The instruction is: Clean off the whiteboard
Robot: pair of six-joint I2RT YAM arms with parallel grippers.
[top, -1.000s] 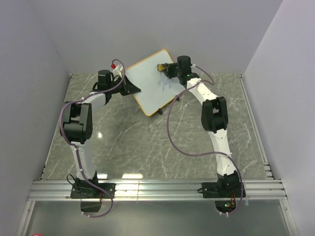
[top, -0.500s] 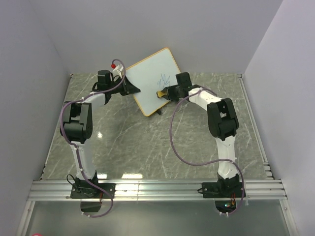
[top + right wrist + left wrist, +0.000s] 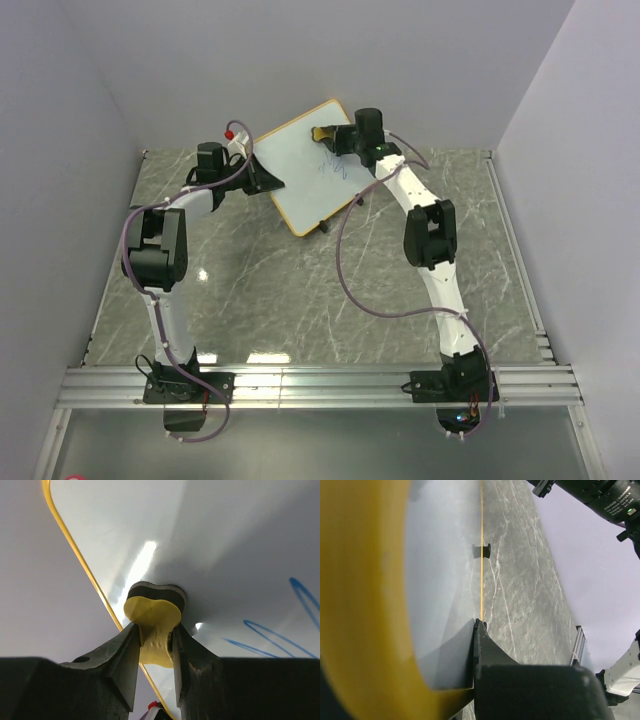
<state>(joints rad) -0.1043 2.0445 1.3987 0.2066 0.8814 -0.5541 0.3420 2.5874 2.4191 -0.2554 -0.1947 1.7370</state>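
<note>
The whiteboard (image 3: pixel 300 175) is held tilted above the table, with blue scribbles (image 3: pixel 331 164) on its face. My left gripper (image 3: pixel 264 181) is shut on its left edge; in the left wrist view the dark finger (image 3: pixel 487 650) presses against the board's face (image 3: pixel 445 555) beside the yellow rim (image 3: pixel 482 555). My right gripper (image 3: pixel 337 138) is shut on the yellow bone-shaped eraser (image 3: pixel 323 133) and presses it on the board near its top edge. In the right wrist view the eraser (image 3: pixel 154 615) sits flat on the board (image 3: pixel 225 545) between my fingers, left of the blue lines (image 3: pixel 270 635).
Two small black clips poke out under the board's lower right edge. A small red-tipped object (image 3: pixel 232 133) sits by my left wrist. Grey walls close in the back and both sides. The marble table (image 3: pixel 300 290) lies below.
My right gripper swept the eraser down to the board's lower middle, then back up to the top edge. The left gripper and the board have stayed put.
</note>
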